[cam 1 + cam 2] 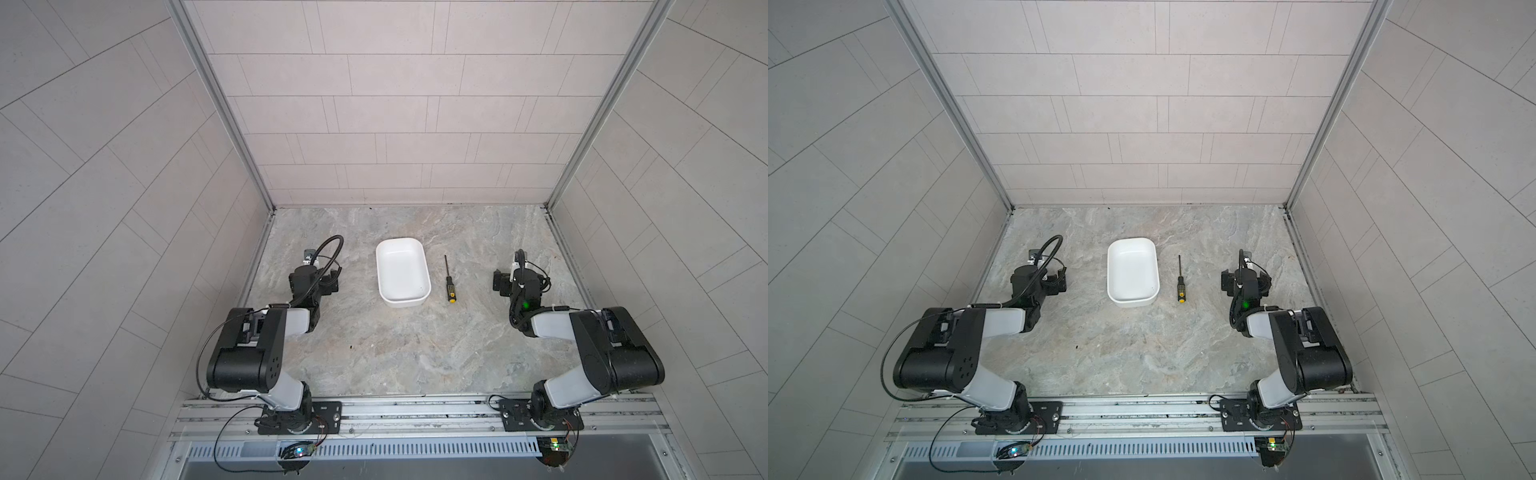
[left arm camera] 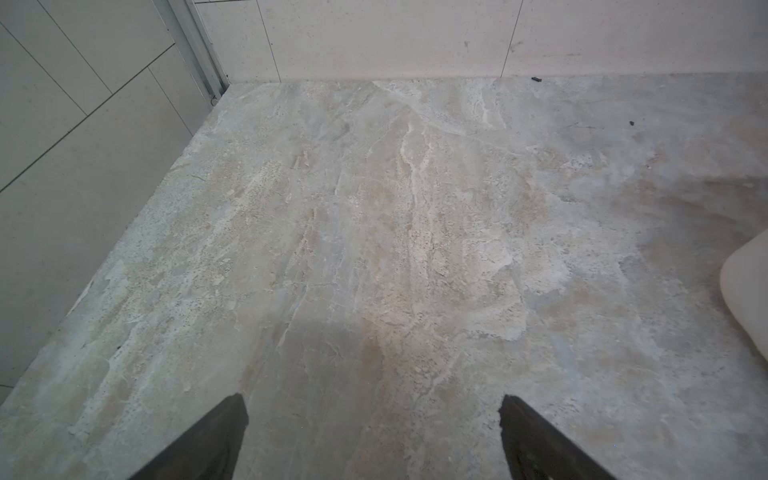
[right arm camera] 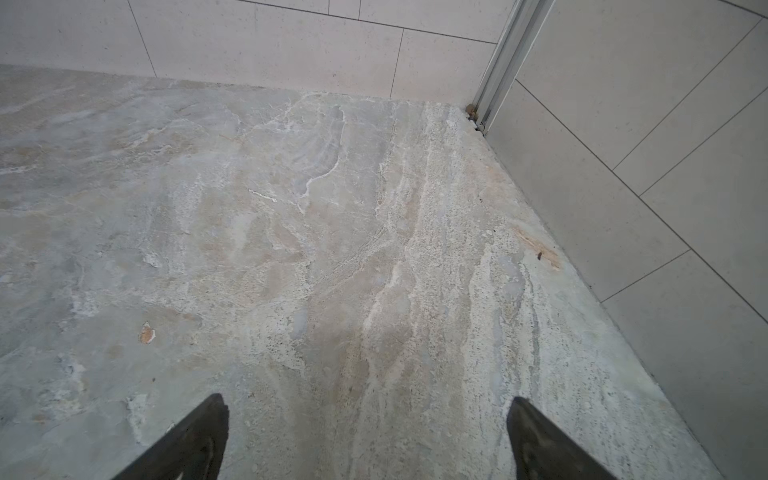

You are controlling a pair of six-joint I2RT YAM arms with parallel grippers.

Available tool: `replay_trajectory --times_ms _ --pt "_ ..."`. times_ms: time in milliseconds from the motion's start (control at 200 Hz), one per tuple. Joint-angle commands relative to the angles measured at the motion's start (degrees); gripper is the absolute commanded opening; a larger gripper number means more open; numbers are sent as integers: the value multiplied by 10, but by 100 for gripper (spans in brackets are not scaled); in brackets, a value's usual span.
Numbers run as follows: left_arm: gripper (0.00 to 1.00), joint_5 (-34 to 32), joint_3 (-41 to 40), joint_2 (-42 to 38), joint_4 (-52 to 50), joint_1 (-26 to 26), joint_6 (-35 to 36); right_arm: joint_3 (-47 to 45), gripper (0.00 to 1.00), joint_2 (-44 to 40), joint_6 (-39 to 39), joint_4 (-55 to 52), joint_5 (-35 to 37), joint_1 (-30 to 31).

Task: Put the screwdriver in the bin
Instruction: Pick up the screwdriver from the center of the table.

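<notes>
A table carries the bin about midway between its left and right edges, nearer the far edge. The screwdriver lies flat just right of the bin, not touching it, tip toward the far edge. The left arm reaches along the left edge, the right arm along the right, both mounted on a rail at the near edge.

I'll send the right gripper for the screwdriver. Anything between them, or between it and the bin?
Nothing visible. Bare table lies between the open right gripper and the screwdriver, and between the screwdriver and the bin; only the bin's own wall needs clearing.
</notes>
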Motion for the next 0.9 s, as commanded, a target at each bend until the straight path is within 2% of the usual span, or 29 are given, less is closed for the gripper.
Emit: replay_trajectory --times_ms 0,430,490,555,615,681,761,891 --pt "100 3 -3 -9 11 2 -2 8 99 0 -4 0 7 1" --pt "100 4 -3 -9 10 3 -2 8 99 -4 -11 3 8 1" --pt "100 6 -3 -11 9 4 -2 60 99 -41 -2 -118 13 1" --pt "100 -6 3 -17 0 3 -8 103 99 -69 -3 -201 10 1" --pt "100 -27 38 -46 -79 3 -19 135 99 -96 -3 -254 -11 1" --pt "100 -41 101 -72 -222 4 -38 177 99 -118 10 -339 -44 1" --pt "100 -2 132 -94 -294 4 -46 240 99 -120 30 -454 -100 1" --pt "100 88 138 -134 -355 2 -133 318 99 -86 70 -606 -222 2"
